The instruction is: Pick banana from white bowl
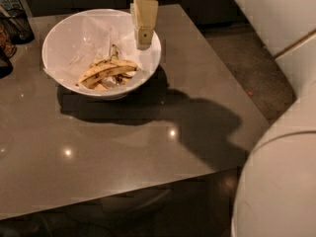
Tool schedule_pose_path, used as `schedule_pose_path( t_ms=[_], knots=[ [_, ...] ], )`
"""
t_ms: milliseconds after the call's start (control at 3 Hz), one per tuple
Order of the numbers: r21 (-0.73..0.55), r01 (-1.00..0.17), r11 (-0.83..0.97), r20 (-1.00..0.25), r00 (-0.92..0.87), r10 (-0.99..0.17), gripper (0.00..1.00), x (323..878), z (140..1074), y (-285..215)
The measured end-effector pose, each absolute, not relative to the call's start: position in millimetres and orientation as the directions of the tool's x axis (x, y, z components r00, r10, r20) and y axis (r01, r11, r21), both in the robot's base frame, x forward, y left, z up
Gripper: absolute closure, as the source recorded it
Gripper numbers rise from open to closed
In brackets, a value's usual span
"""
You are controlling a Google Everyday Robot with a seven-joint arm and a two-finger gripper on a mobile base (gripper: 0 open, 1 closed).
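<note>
The white bowl [69, 33] stands on the grey table at the back left. Inside it lies the banana [106, 72], yellow with brown-black streaks, stretched across the bowl's bottom, with smaller banana pieces [106, 85] around it. My gripper [143, 41] hangs from above at the bowl's right rim, pointing down, to the right of and above the banana, apart from it. It holds nothing.
The grey table [123, 147] ends at its front edge and right edge; dark floor [252, 68] lies to the right. A black mesh basket [17, 23] stands at the far left. My white arm body [281, 172] fills the lower right.
</note>
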State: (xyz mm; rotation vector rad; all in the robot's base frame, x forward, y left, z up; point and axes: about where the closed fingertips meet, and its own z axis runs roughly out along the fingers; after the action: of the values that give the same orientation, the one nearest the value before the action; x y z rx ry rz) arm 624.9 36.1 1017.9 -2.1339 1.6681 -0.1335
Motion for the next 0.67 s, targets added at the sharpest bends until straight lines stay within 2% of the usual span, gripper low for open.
schedule_pose_path(
  t_ms=[667],
  knots=[
    [-0.336, -0.926, -0.173, -0.223, 0.256, -0.941, 0.00, 646.1, 991.1, 59.2]
  ],
)
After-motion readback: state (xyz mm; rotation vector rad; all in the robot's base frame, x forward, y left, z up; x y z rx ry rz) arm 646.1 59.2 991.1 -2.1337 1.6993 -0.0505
